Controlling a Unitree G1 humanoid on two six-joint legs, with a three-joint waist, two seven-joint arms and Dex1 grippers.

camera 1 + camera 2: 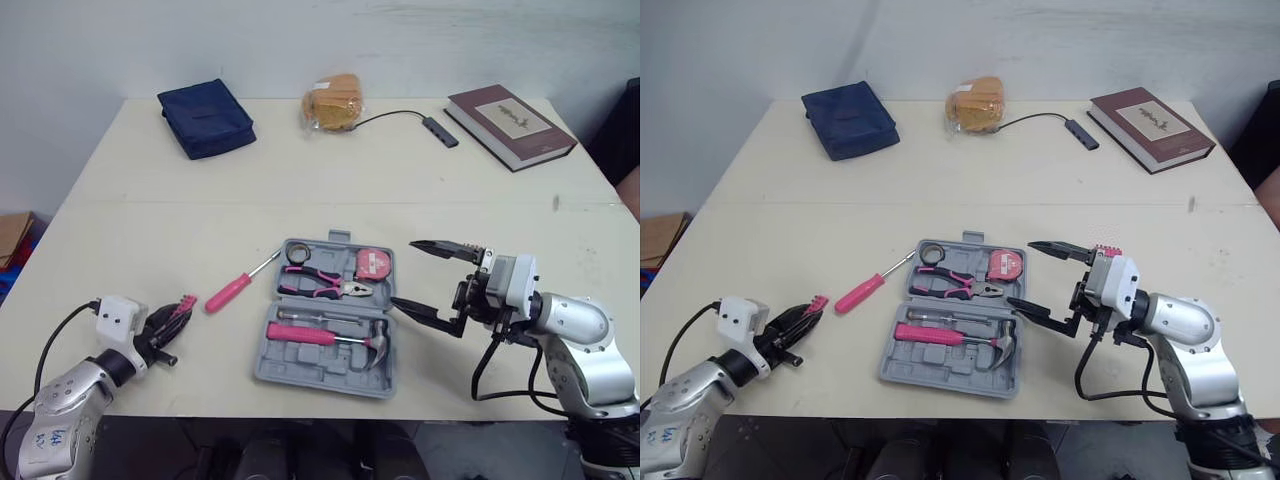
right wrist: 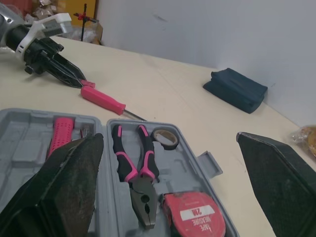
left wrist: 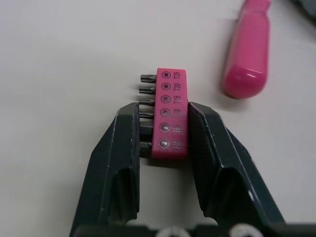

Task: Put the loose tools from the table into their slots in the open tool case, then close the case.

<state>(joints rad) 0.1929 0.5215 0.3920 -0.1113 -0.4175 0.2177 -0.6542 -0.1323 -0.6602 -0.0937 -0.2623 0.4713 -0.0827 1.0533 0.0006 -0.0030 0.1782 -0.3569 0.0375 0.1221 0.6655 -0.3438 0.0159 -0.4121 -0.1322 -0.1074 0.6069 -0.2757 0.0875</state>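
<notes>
Because the pink bit holder (image 3: pixel 170 84) seems light, stiff plastic, my left pincer (image 1: pixel 178 312) grips it snugly across its width, low left in the head view, beside the screwdriver (image 1: pixel 230 292).

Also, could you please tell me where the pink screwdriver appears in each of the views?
Left eye: screwdriver on the table, left of the tool case.
Right eye: screwdriver in the same spot.
Left wrist: screwdriver handle just beyond the bit strip.
Right wrist: screwdriver beyond the tool case, beside the left gripper.
Shared landmark: the pink bit strip.
</notes>
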